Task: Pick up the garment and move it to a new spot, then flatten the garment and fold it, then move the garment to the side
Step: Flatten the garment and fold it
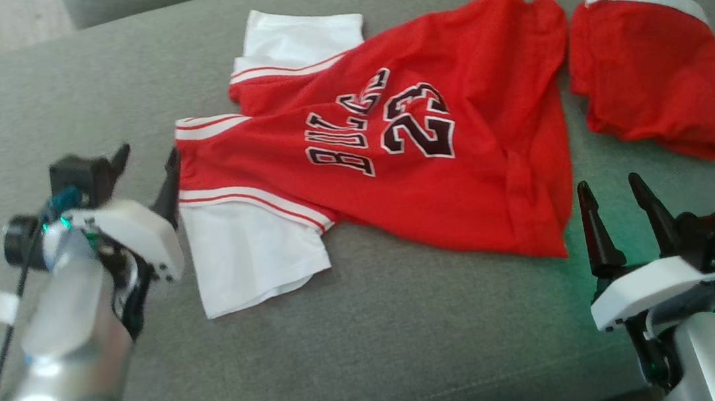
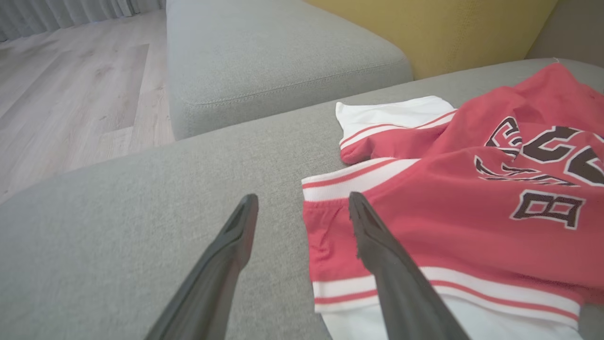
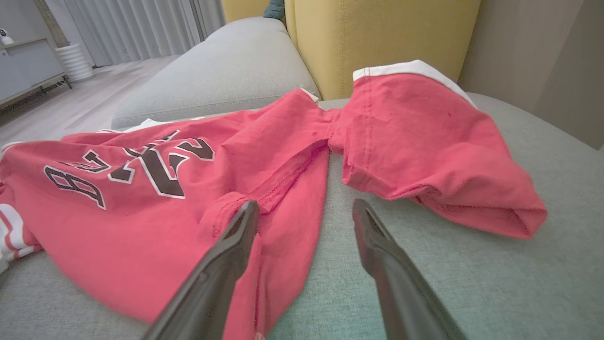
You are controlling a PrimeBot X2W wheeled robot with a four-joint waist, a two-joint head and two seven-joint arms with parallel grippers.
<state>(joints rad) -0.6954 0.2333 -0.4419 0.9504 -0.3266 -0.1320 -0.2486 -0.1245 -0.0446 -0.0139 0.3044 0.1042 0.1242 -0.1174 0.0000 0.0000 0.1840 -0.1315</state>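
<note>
— So, what does the garment look like?

— It is a red jersey point(image 1: 393, 157) of thin, soft knit. It has white sleeves, ribbed trim striped red and white, and black lettering edged in white with the number 23. It lies spread out, mostly flat, with a few creases and a folded seam towards the hem.

— Where is it?

— In the middle of a broad grey sofa seat point(image 1: 413, 354) covered in coarse woven cloth. Just beside its hem lies a smaller red garment point(image 1: 647, 77) with a white band, bunched into a rounded heap.

— And the hands?

— The left hand point(image 1: 148, 153) sits at the neck end. Its two long, dark, tapered fingers are spread wide and grip nothing. One finger lies over the striped collar, though I cannot tell whether it touches. The right hand point(image 1: 609, 182) hovers at the hem corner, fingers also wide apart and empty.

— The room?

— There is a pale wood-plank floor point(image 2: 71, 94) and another grey seat point(image 2: 283, 56) with stitched edges. Behind are a mustard-yellow back cushion point(image 2: 448, 28) and light pleated curtains point(image 3: 141, 23).
</note>
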